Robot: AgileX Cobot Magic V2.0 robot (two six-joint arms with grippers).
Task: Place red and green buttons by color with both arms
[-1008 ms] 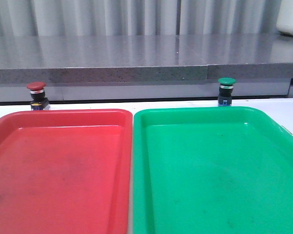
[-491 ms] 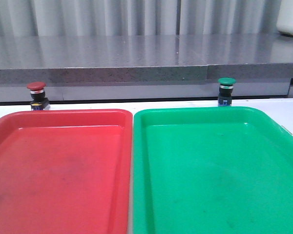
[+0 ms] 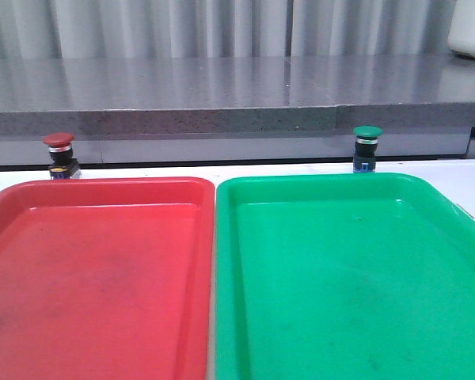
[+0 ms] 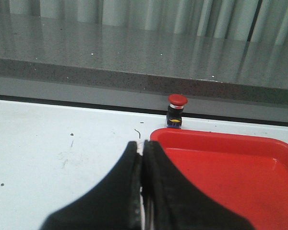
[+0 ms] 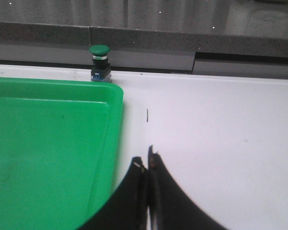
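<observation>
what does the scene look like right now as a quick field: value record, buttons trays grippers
red button: upright on the white table, just behind the far left corner of the red tray, not in it
green button: upright behind the far edge of the green tray, not in it
trays: side by side, red on the left, green on the right, nothing in either
left gripper: shut, holding nothing, short of the red button
right gripper: shut, holding nothing, over the table beside the green tray
task progress: neither button placed yet
</observation>
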